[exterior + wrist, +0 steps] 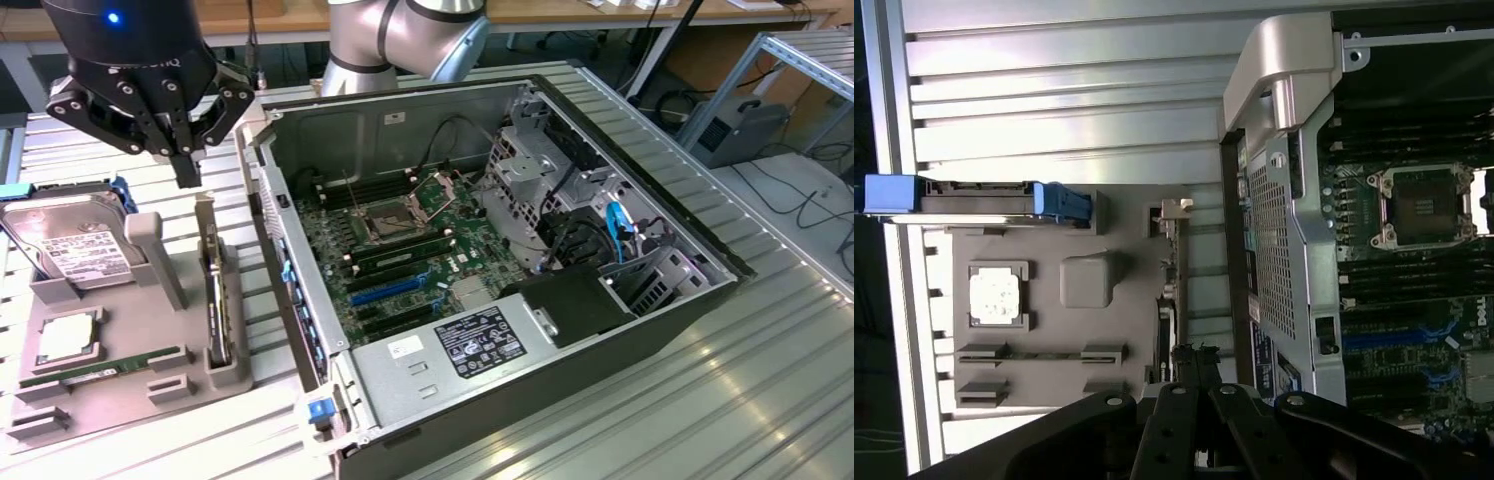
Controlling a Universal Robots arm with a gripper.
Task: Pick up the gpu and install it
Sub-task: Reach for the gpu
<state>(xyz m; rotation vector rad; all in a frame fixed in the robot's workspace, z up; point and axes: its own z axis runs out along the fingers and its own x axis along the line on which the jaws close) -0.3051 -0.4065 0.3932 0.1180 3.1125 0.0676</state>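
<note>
Gripper (184, 165) poised over the far end of the grey tray (100, 405), jaws together, nothing clamped. Single arm, so no choice of side.

Directly under and just ahead of the tips: gpu (211, 290), standing on its long edge in a slot of the tray, not lying flat. Long axis parallel to the side wall of the open computer case (641, 330), which sits just beside it on the exterior view's right. In the wrist view, tips lined up over one end of the card's thin top edge, silver bracket at the other end. Not yet touched, judging by the gap in the exterior view.

Further out on the tray: hard drive (80, 255) propped upright, processor chip (64, 340), memory stick (107, 368). Motherboard (400, 250) exposed inside the case, blue slots free.

Writing: pale brand lettering on the gripper body, ending "IQ". White label on the hard drive and black label on the case's silver box, print too small to read.
</note>
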